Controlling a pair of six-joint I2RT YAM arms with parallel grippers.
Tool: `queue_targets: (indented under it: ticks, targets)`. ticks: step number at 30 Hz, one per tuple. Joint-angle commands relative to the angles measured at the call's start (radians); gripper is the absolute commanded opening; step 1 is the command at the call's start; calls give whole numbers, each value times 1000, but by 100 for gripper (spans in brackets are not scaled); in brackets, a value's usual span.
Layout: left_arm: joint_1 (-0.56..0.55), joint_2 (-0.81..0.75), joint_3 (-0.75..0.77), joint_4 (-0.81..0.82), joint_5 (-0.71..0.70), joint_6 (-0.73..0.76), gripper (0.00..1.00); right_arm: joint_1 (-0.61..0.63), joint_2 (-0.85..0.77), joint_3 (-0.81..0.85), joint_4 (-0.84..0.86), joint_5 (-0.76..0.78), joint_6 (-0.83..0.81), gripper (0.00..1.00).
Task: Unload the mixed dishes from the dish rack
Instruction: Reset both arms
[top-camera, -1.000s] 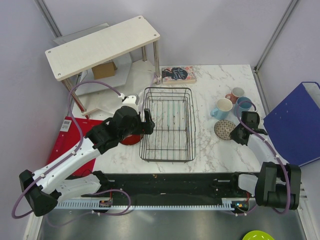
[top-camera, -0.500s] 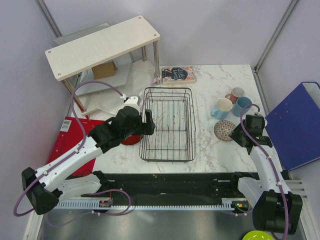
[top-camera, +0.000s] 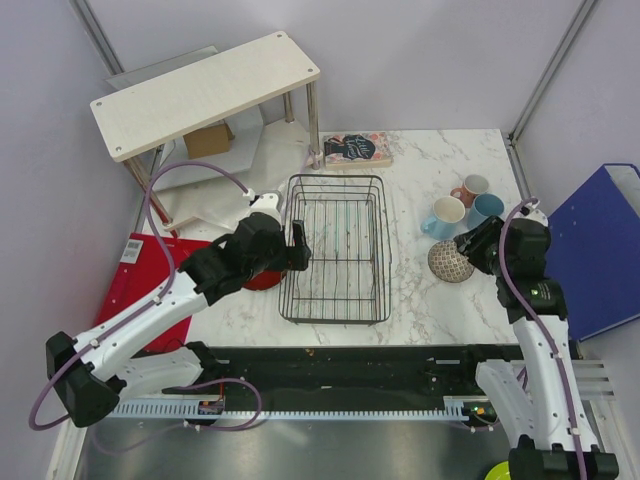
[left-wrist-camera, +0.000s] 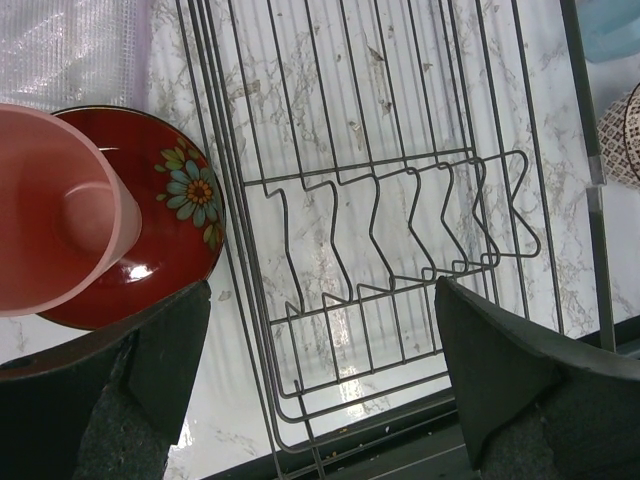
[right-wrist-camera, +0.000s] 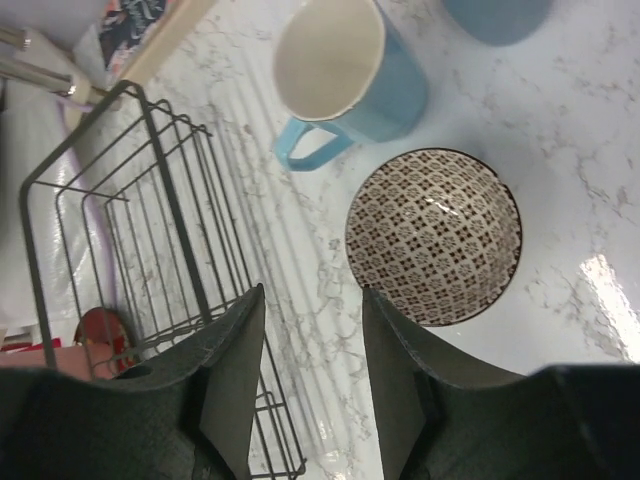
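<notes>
The black wire dish rack (top-camera: 335, 250) stands empty at mid-table; it fills the left wrist view (left-wrist-camera: 400, 200) and shows in the right wrist view (right-wrist-camera: 130, 230). Left of it, a salmon-pink tumbler (left-wrist-camera: 50, 235) stands on the dark red plate (left-wrist-camera: 170, 210), which my left arm partly hides from above (top-camera: 262, 277). My left gripper (top-camera: 295, 245) is open and empty over the rack's left edge (left-wrist-camera: 320, 400). The patterned bowl (top-camera: 448, 262) (right-wrist-camera: 432, 235), two light blue mugs (top-camera: 445, 215) (top-camera: 488, 208) and a pink mug (top-camera: 470, 188) sit right of the rack. My right gripper (top-camera: 470, 245) (right-wrist-camera: 312, 350) is open and empty above the bowl.
A white wooden shelf (top-camera: 205, 90) stands at the back left with a cardboard box (top-camera: 208, 140) under it. A book (top-camera: 357, 148) lies behind the rack. A blue folder (top-camera: 590, 245) lies at the right edge, a red sheet (top-camera: 135, 285) at the left.
My right arm has lifted and drawn back from the bowl, which stays on the table. My left arm has barely moved.
</notes>
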Motion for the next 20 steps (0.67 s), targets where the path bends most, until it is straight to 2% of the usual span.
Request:
queue_targets:
  ticks: [1,7,8,12,13,15,16,20]
  targets:
    - [-3,10,-7,18,-13,-11,99,43,-38,46,61,-40,23,51]
    - [-13,10,2,19,11,12,99,181,-56,64,334,-135,48,55]
    - [-19,8,7,18,11,15,99,245,-22,93,354,-122,33,58]
    - [-59,25,31,13,-13,21,99,452,131,229,384,8,-79,63]
    - [-81,31,39,10,-19,21,99,570,170,303,384,114,-134,64]
    - [-117,59,63,-5,-48,19,99,701,295,384,364,244,-208,66]
    - [-131,68,83,-13,-62,15,99,817,378,471,353,367,-272,67]
    - [-177,88,126,-63,-122,16,99,956,497,592,335,493,-329,69]
